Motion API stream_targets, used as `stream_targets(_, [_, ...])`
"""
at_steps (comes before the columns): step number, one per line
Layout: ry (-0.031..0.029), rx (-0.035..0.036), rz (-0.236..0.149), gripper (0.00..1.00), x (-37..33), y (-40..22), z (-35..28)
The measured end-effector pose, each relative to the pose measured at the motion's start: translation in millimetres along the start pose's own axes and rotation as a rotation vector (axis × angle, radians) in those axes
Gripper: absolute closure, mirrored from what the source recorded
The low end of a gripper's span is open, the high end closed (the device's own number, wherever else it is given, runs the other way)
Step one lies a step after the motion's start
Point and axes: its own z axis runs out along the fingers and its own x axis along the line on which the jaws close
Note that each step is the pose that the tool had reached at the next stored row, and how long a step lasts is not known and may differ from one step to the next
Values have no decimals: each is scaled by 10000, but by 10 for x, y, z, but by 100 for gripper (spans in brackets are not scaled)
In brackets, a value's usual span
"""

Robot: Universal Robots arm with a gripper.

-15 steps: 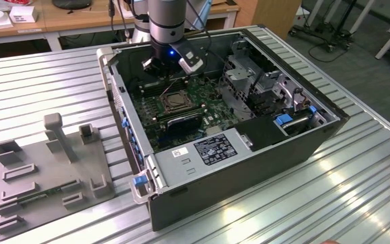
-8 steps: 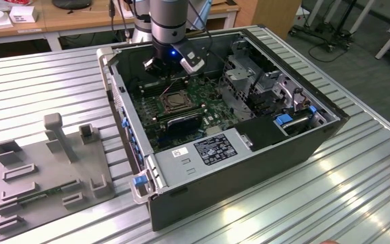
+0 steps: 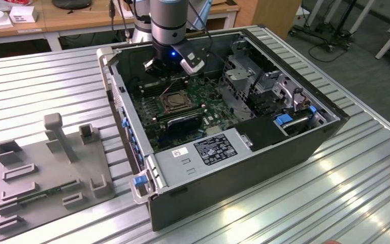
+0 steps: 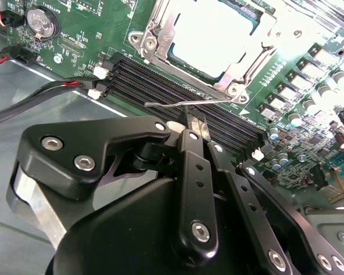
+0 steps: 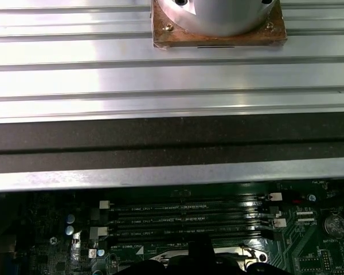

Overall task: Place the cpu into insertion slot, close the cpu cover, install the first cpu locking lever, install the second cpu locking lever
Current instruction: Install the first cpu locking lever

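Held the fingers narrow, pinched on the thin locking lever, just over the memory slots. Beyond, found the cpu seated in the insertion slot, with the cpu cover down around it. Judged placing and covering done; lever latching apparently not yet finished.

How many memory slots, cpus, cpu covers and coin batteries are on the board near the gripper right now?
memory slots: 4
cpu: 1
cpu cover: 1
coin battery: 1
Total: 7
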Motion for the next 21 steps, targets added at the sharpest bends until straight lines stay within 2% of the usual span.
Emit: stream_targets(21, [0,-1,0,89,-11,9,22])
